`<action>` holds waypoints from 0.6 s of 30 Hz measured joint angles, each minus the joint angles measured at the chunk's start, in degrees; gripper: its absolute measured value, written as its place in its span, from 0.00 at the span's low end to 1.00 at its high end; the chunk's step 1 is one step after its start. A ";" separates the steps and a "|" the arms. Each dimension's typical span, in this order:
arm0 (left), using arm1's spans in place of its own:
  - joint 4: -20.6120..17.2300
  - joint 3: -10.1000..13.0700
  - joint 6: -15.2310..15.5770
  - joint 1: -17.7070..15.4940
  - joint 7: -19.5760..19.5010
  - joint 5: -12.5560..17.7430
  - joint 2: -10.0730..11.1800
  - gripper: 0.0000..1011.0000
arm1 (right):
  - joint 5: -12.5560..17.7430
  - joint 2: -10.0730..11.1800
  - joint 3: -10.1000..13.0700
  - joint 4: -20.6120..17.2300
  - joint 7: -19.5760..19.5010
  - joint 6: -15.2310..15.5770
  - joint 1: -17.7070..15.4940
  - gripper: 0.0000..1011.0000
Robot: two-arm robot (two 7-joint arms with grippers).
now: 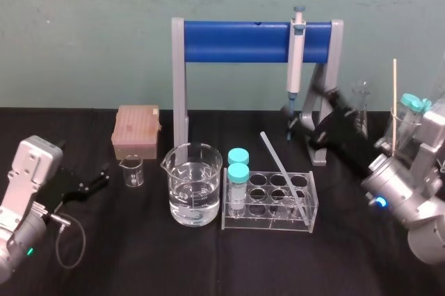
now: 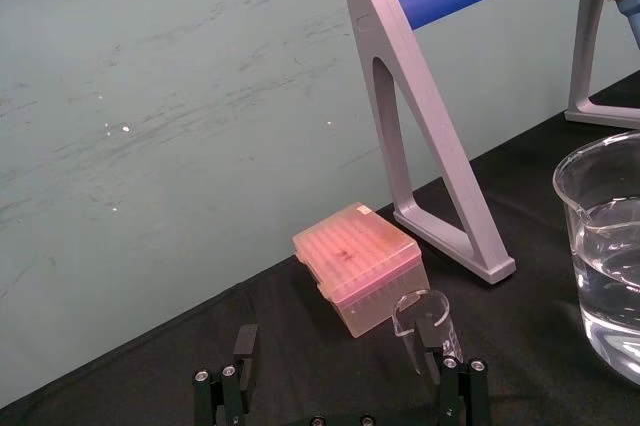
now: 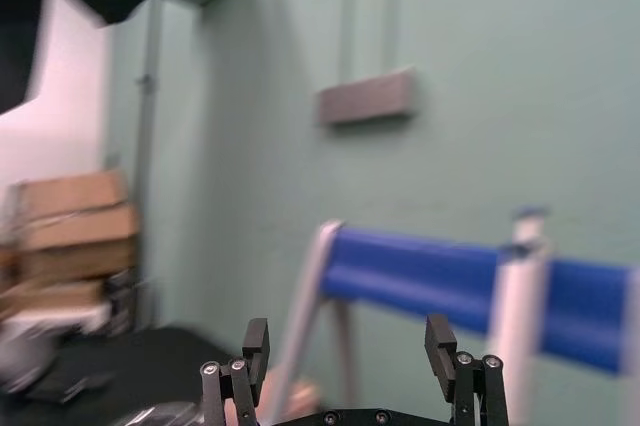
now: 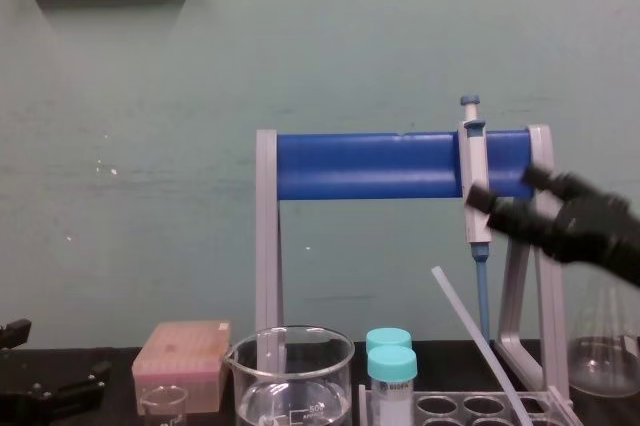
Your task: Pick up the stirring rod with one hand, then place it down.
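1. The long, thin, translucent whitish glass-like stirring rod (image 1: 281,171) leans tilted in the clear plastic test-tube rack (image 1: 268,225). Its lower end sits in a well at the rack's right end.
2. Our black two-fingered right gripper (image 1: 306,110) hangs raised behind the rack, near the grey-white pipette (image 1: 295,60). Its jaws are spread apart and empty, so we judge the step in hand is the reach.
3. We should descend onto the rod's free upper part with one finger on either side, clear of the teal-capped tubes (image 1: 238,171).
4. We close gently, since smooth glass may slip, and lift along the slant so the rack is not levered.
5. Our left gripper (image 1: 104,176) rests low by the small glass beaker (image 1: 131,171), jaws apart and holding nothing.
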 joint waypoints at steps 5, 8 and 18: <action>0.00 0.00 0.00 0.00 0.00 0.00 0.00 0.99 | -3.75 -0.10 3.25 -2.24 -9.94 1.90 -1.35 0.99; 0.00 0.00 0.00 0.00 0.00 0.00 0.00 0.99 | -4.74 0.40 4.27 -2.49 -13.76 5.98 -2.07 0.99; 0.00 0.00 0.00 0.00 0.00 0.00 0.00 0.99 | -6.26 2.99 4.55 -4.19 -18.85 24.07 -5.69 0.99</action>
